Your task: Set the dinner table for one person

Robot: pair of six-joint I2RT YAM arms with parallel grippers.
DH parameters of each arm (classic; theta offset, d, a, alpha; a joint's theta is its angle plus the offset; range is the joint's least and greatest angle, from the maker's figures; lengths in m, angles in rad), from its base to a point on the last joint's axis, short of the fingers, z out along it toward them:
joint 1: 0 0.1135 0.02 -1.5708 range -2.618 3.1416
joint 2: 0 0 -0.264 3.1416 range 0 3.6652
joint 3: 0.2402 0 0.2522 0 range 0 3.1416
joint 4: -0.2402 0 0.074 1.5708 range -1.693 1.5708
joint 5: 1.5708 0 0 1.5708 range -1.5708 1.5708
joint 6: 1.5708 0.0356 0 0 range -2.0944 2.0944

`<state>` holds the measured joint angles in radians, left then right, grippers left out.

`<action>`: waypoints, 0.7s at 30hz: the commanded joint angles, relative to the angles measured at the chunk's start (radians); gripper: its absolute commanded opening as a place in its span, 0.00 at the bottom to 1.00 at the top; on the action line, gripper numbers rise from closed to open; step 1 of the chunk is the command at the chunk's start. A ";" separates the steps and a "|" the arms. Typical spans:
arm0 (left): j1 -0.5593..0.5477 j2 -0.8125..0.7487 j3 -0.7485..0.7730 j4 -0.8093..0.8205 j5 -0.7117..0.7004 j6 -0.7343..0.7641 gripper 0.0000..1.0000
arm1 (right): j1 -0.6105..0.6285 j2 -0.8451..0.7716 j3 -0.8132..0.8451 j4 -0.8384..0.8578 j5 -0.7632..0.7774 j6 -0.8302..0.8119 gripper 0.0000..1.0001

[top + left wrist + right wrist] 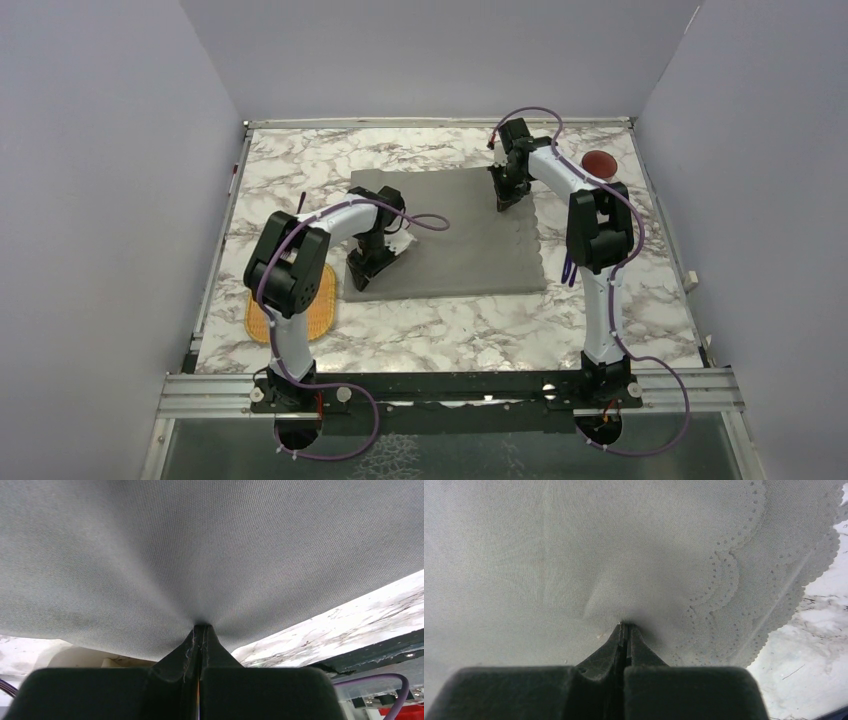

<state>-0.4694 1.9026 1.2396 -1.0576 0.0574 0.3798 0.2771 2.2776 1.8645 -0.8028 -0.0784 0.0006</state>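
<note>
Left gripper [201,627]: jaws together, clamped on a pinch of the grey placemat [200,555]. The cloth puckers to a point right at the tips. Ahead of the fingers it's all cloth. Off to their right the mat's edge ends and the dinner table [440,330] shows bare marble below it.

Right gripper [625,626]: same story, jaws together on a fold of the mat, with a small pucker at the tips. The scalloped, perforated border runs just right of the fingers, marble beyond that.

Handling, my read: the mat is thin woven cloth, light and floppy with no stiffness. It'll drape and wrinkle wherever you don't tension it, and it shouldn't slip in the pads or break. You're on opposite corners, which is the right place to hold it. Pull the corners apart to flatten it. Don't push inward or it will bunch. The table itself is rigid and fixed under everything, and the mat lies near its middle.

Pose: your left arm is folded, elbow high, wrist pitched down at the mat's near corner. Your right arm reaches far forward, wrist tipped down at the far corner.

Further out, an orange woven mat [318,305] sits under the left elbow. A red round object [598,162] lies beyond the right wrist, well apart from the cloth.
</note>
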 commanded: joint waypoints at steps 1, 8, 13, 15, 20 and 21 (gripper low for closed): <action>0.005 0.096 -0.095 -0.083 -0.096 0.030 0.00 | -0.026 0.080 -0.031 0.050 0.199 -0.043 0.01; 0.002 0.104 -0.095 -0.087 -0.109 0.033 0.00 | -0.030 0.073 -0.031 0.048 0.205 -0.039 0.01; -0.002 0.105 -0.094 -0.088 -0.118 0.029 0.00 | -0.030 0.068 -0.027 0.050 0.229 -0.034 0.00; -0.003 0.106 -0.094 -0.087 -0.117 0.029 0.00 | -0.030 0.068 -0.023 0.051 0.250 -0.030 0.01; -0.007 0.107 -0.091 -0.088 -0.113 0.027 0.00 | -0.032 0.066 -0.022 0.066 0.284 -0.025 0.01; -0.008 0.107 -0.091 -0.088 -0.113 0.027 0.00 | -0.032 0.063 -0.026 0.074 0.288 -0.025 0.01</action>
<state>-0.4828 1.9209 1.2388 -1.1015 0.0013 0.3866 0.2798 2.2776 1.8683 -0.7933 -0.0036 0.0021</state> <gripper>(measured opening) 0.007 0.012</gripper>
